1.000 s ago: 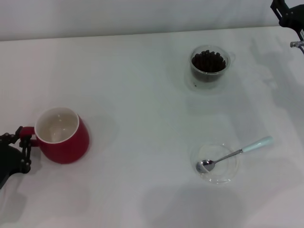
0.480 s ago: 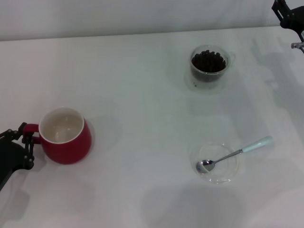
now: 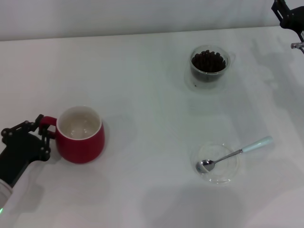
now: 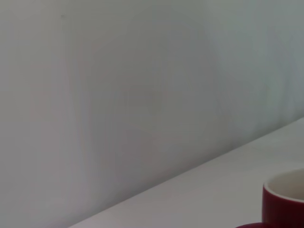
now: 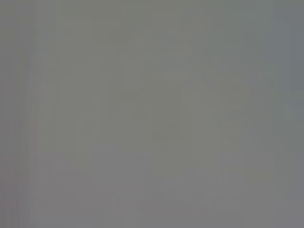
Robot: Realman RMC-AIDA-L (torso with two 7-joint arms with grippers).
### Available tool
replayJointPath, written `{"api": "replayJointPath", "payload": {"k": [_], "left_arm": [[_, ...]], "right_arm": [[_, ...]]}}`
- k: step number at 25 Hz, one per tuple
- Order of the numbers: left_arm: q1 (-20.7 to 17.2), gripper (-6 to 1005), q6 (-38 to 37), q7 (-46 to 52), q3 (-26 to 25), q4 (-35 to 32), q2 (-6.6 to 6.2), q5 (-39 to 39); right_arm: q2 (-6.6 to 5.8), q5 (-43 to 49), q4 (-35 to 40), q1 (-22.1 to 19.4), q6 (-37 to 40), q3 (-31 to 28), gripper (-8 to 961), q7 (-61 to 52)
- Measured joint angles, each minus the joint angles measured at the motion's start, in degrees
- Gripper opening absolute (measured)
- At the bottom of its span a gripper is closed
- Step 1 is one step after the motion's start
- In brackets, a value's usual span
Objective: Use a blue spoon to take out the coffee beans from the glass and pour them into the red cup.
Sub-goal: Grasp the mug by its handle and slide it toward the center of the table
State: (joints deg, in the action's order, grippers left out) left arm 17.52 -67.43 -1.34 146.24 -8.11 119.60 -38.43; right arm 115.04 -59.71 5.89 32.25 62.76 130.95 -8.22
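The red cup [image 3: 80, 137], white inside and holding nothing, stands on the table at the left. My left gripper [image 3: 43, 131] is shut on its small loop handle. The left wrist view shows only the cup's rim [image 4: 285, 197] at one corner. The glass [image 3: 208, 65] stands at the far middle right with a heap of dark coffee beans [image 3: 208, 61] in it. The blue spoon [image 3: 235, 153] lies with its metal bowl in a shallow clear saucer [image 3: 224, 176] and its pale handle pointing right. My right gripper [image 3: 289, 19] hangs at the far right corner, far from everything.
The white table [image 3: 142, 85] reaches back to a pale wall. The saucer with the spoon sits near the front right. The right wrist view is a plain grey blur.
My left gripper has slid the red cup to the right, toward the table's middle. The glass, the spoon and the right arm have not moved.
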Motion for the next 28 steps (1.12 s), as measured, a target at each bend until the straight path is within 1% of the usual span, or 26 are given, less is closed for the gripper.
{"api": "replayJointPath", "payload": {"k": [5,18,21,28], "left_arm": [[0.5,100,2.2,0.0,0.0,-2.3,0.09,0.3],[1.7,100,6.1,-0.1,0.2,-5.2,0.33,3.5],[1.9,99,7.2,-0.1,0.9,-6.2,0.38,3.8],[1.8,98,7.5,0.2,1.7,-6.8,0.32,3.9]], "right_arm": [[0.00,0.2,0.0,0.1,0.1,0.0,797,-0.1],[0.06,0.2,0.3,0.0,0.2,0.2,797,-0.2],[0.08,0.2,0.5,-0.1,0.2,0.3,798,-0.2],[0.09,0.3,0.7,0.1,0.3,0.6,798,-0.2]]}}
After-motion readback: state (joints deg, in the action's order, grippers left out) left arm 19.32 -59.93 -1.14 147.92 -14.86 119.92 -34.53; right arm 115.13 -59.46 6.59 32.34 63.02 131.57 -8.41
